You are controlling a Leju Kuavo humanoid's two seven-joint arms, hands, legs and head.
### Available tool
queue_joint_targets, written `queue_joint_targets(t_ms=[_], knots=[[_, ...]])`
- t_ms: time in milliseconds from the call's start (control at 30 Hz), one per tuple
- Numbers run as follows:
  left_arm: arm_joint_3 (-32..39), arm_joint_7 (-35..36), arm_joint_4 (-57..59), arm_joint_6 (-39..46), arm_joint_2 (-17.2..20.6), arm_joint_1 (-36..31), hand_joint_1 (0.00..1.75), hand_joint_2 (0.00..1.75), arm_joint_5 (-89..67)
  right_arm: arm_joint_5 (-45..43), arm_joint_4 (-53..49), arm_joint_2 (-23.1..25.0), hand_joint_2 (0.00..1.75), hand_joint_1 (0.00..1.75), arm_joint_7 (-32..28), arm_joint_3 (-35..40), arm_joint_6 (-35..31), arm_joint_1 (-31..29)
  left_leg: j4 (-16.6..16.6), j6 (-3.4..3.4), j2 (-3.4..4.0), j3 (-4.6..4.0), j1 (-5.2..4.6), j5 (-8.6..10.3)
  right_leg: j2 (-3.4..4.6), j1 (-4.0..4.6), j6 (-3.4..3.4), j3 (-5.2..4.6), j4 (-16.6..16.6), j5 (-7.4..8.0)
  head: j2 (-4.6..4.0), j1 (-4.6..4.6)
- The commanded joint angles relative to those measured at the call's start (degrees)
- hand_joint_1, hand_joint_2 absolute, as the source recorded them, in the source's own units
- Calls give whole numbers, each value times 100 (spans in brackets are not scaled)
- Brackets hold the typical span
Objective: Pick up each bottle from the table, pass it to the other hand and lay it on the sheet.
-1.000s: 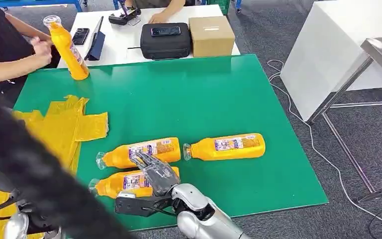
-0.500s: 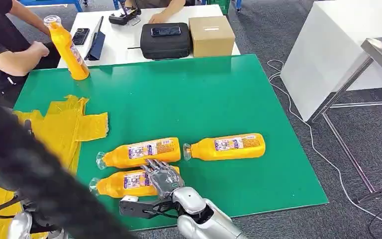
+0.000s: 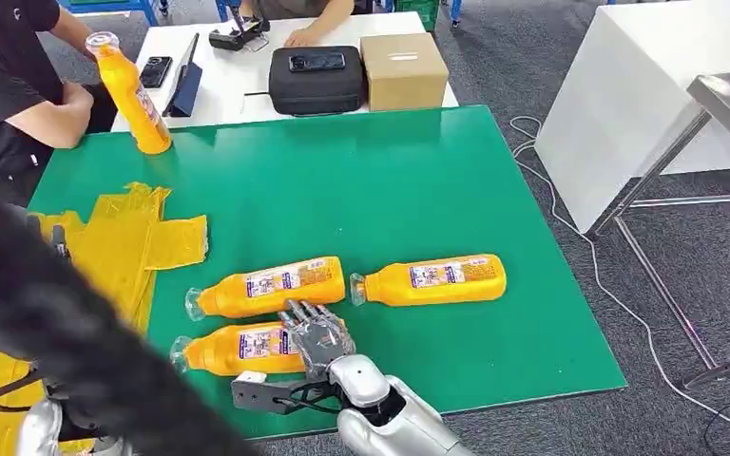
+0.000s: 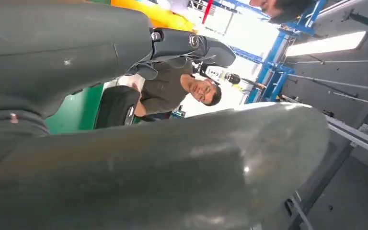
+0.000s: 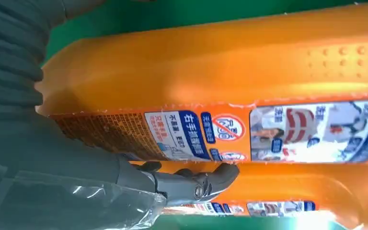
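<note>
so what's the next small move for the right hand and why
Probably close the fingers around the nearest bottle and lift. The right hand rests over its base end with fingers spread, not yet wrapped, and the bottle lies on the green table, not the yellow sheet.

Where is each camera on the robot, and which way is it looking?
Head view: high on the robot, looking forward and down at the green table, three lying bottles, one standing bottle and the yellow sheet; the right robot hand rests on the nearest bottle.
Left wrist view: behind the left robot hand, tilted up toward a person and the ceiling.
Right wrist view: behind the right robot hand, close against bottle labels.
Shared: head and right wrist views both show the nearest bottle and the right robot hand.
</note>
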Motion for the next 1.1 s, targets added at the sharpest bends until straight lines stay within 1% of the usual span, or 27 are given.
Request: queue_joint_targets(t_ms=[33,67,167,233,300,400,433,500,867,1000,1067,1100], knots=[[-136,17,516,2,84,-243,0,0,111,149,755,-245,175,175,132,-175,341,191,-14,-6,-22,21,5,5,-28,5,-1,30,-18,0,0,-2],[-136,17,516,2,84,-243,0,0,111,149,755,-245,175,175,132,-175,341,191,-19,-8,-31,25,6,9,-39,6,-1,37,-26,1,0,-2],[-137,17,517,1,85,-247,0,0,111,157,741,-236,175,175,135,-173,345,187,-11,-7,-19,37,4,-1,-24,4,-1,44,-16,-2,0,0],[-137,17,517,1,85,-247,0,0,111,157,741,-236,175,175,135,-173,345,187,-17,-8,-24,43,5,3,-30,6,-1,51,-23,1,0,0],[-133,17,543,-9,62,-272,0,0,138,281,746,-261,175,175,214,-148,523,194,-19,-10,-28,45,6,5,-36,7,-1,55,-27,3,0,-2],[-166,27,610,-19,37,-349,0,0,151,283,778,-279,175,175,191,-193,542,265,-10,-6,-19,52,4,-3,-23,3,-1,57,-15,-3,0,0],[-172,27,670,-18,47,-382,0,0,153,357,766,-304,175,175,234,-159,549,275,-19,-9,-31,50,6,4,-38,6,-1,60,-27,0,0,-2],[-167,28,678,-20,51,-385,0,0,157,396,759,-317,175,175,256,-151,559,292,-14,-7,-26,53,4,-1,-31,4,-2,60,-19,-3,0,-2],[-143,47,758,-58,37,-432,0,0,201,398,603,-298,175,175,290,-319,526,381,-21,-12,-35,47,9,5,-45,8,-2,61,-33,2,0,-2],[-149,62,753,-68,60,-403,0,0,194,304,366,-300,175,175,295,-466,455,467,-21,-11,-35,51,9,4,-45,8,-2,63,-32,0,0,-2],[-128,164,575,12,155,-90,0,0,117,-502,-519,-365,175,175,-17,-909,75,886,-21,-15,-39,40,13,6,-53,12,-3,58,-37,2,0,-2],[-111,168,504,25,167,3,0,0,135,-552,-727,-443,175,175,1,-875,46,923,-11,-6,-22,50,3,-2,-28,2,0,56,-18,-3,0,-2]])
